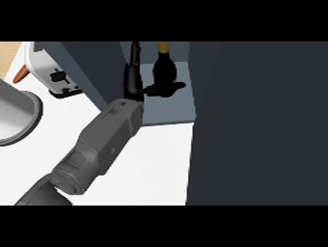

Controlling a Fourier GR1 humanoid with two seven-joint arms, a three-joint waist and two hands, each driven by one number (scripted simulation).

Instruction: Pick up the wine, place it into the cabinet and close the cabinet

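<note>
The wine bottle (164,67), dark with a gold top, stands upright inside the open cabinet (174,110) on its blue-grey shelf. My left hand (132,79) shows edge-on just left of the bottle, at the cabinet's opening, with its fingers straight and pointing away from me. A dark stub at the bottle's base may be the thumb or the bottle's shadow; I cannot tell which. The grey forearm (102,140) runs from the lower left up to the hand. The dark cabinet door (266,120) fills the right side. My right hand does not show.
A white toaster (56,72) stands on the white counter (145,164) left of the cabinet. A large grey round pot (6,113) sits at the far left. An orange object (20,75) lies beside the toaster.
</note>
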